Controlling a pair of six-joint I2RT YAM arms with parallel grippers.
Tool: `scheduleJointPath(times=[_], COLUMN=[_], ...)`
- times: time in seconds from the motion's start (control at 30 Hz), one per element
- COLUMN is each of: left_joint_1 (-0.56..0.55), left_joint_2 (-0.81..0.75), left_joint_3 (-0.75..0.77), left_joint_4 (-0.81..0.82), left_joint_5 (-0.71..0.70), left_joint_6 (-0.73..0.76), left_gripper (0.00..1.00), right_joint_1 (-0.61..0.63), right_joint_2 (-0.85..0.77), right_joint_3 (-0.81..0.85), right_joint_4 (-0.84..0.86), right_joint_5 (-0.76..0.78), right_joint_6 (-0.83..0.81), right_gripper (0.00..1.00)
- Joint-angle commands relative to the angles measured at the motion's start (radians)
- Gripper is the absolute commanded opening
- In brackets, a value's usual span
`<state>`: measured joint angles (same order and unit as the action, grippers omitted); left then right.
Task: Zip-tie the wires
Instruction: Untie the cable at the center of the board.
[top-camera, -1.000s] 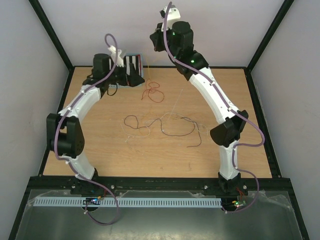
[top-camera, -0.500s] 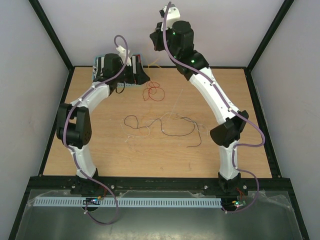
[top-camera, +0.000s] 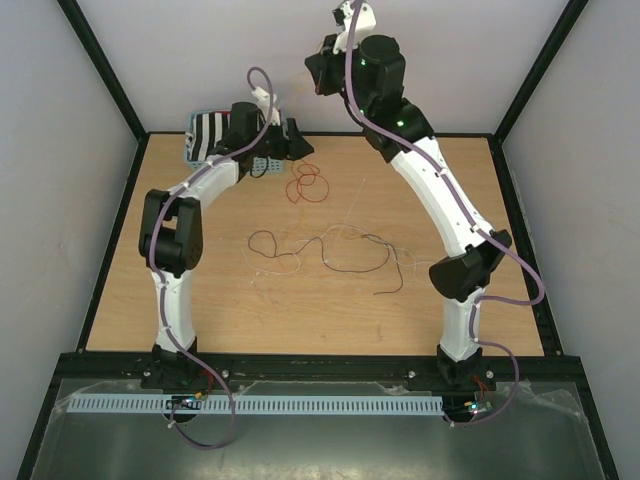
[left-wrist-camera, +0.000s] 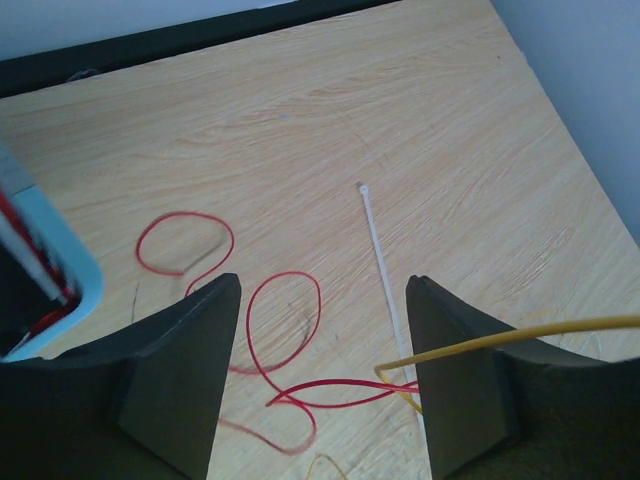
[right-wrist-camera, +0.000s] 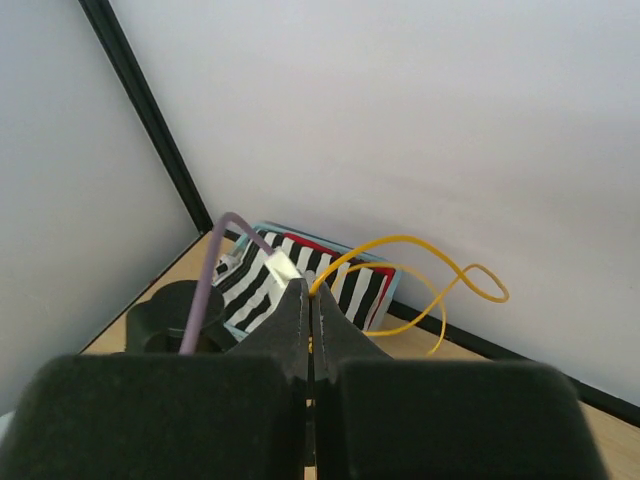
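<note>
Pinching yellow wire (right-wrist-camera: 400, 238), seemingly, the right claw (right-wrist-camera: 308, 292) hovers.

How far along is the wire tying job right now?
Nothing is tied yet. In hand: the right gripper pinches the thin yellow wire, held up high. The open left gripper hovers over the looped red wire and white zip tie. The dark wires lie loose, ungathered.

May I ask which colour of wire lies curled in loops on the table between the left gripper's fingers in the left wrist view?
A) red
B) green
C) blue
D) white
A: the left wrist view shows the red wire curling in loops on the table below the open left gripper.
</note>
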<state>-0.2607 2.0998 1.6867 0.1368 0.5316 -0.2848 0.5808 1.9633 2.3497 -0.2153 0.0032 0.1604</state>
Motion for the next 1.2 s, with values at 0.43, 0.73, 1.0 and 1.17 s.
scheduleJointPath(times=[0.43,0.73,1.0,1.17], left_joint_1=[0.051,-0.134,-0.175,-0.143], left_joint_2=[-0.140,-0.145,-0.088,-0.116], left_joint_3=[0.016,0.024,0.085,0.066], left_joint_4=[-0.077,-0.167,-0.120,-0.108], left_joint_5=[-0.164,-0.629,-0.883,-0.919], left_joint_6=[0.318,0.900,1.077,1.086], left_gripper=[0.00,0.00,0.00,0.00], right_joint_1=[-0.057,-0.070,-0.071,-0.138], right_joint_2=[-0.154,-0.182,-0.218,-0.267], right_joint_3=[-0.244,-0.396,-0.496,-0.586], right_joint_4=[0.010,0.011,0.011,0.011], right_joint_5=[0.237,0.338,0.449,0.510], right_joint_6=[-0.168,-0.208,-0.233,-0.213], right_gripper=[0.00,0.00,0.00,0.00])
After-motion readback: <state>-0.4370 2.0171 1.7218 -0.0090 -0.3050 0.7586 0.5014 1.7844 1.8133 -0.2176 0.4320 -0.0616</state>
